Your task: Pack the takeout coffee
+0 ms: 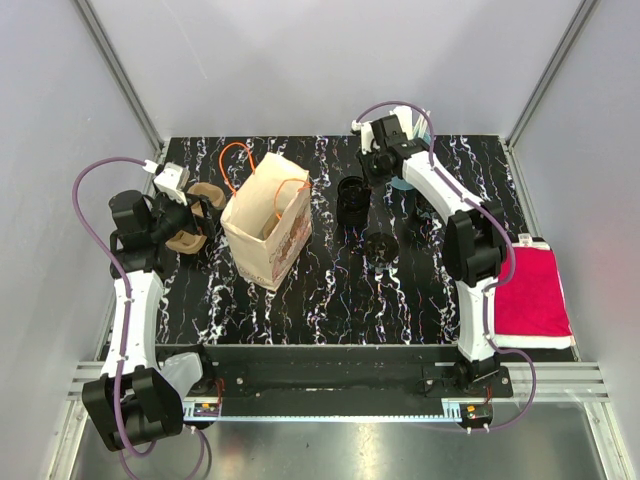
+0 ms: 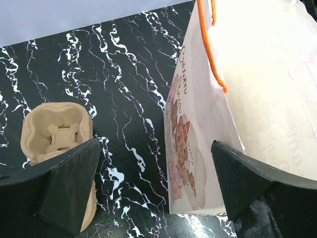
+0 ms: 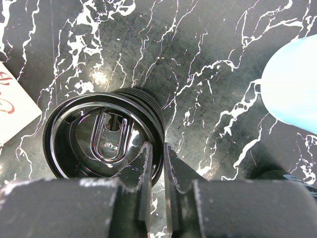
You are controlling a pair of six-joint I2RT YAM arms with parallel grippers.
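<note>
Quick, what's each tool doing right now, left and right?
Left tool: open, holding nothing.
Right tool: closed on the rim of the black lid stack.

A broad strip of bare marbled table is left free in front of the paper bag. The narrow gap between the bag and the pulp cup carrier is filled by the spread fingers of the left gripper. The back right is crowded by the stack of black lids, a single lid and a pale blue cup. The bag's open mouth is partly crossed by orange handles.
</note>
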